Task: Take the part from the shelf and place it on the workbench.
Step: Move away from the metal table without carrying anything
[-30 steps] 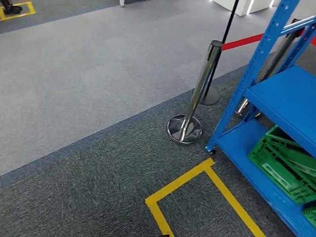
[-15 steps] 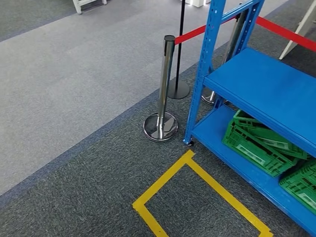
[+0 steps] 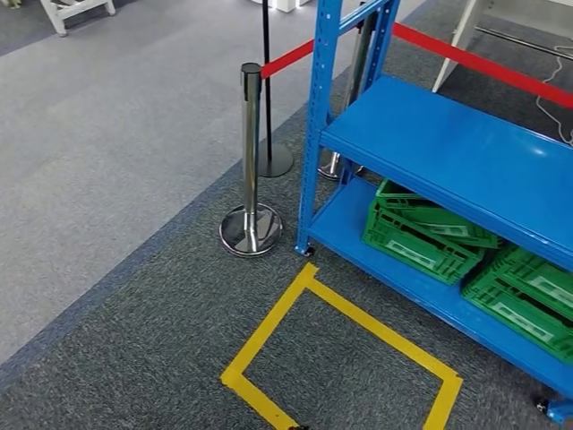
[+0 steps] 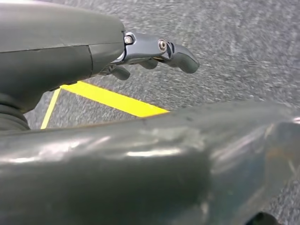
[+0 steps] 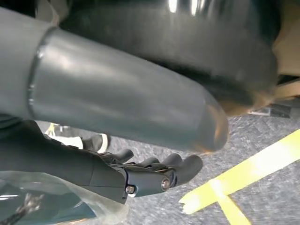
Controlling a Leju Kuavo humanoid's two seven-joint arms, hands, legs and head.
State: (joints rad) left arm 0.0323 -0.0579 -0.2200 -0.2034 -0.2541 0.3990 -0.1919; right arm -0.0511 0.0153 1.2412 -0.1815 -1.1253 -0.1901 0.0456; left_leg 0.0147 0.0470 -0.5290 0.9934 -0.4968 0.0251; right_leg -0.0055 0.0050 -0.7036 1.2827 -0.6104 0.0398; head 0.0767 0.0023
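Near the robot, a yellow tape square (image 3: 337, 349) marks the dark carpet. Both hands hang over that carpet, the left hand (image 4: 155, 51) and right hand (image 5: 148, 176) empty with fingers loosely spread. Farther right stands the blue shelf (image 3: 446, 152), green crates (image 3: 423, 237) on its lowest level; I cannot tell which item is the part. A chrome post (image 3: 251, 161) stands left of it.

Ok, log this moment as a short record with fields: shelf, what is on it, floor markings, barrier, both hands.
shelf: blue metal shelf, middle board bare where it shows
lower board: green crates, stacked flat
floor marking: yellow tape rectangle on dark carpet, in front of the shelf
barrier: chrome post with red belt, beside the shelf's corner upright
left hand: hangs over the carpet, holds nothing, fingers loosely curved
right hand: hangs over the carpet near yellow tape, holds nothing
part: not visible yet
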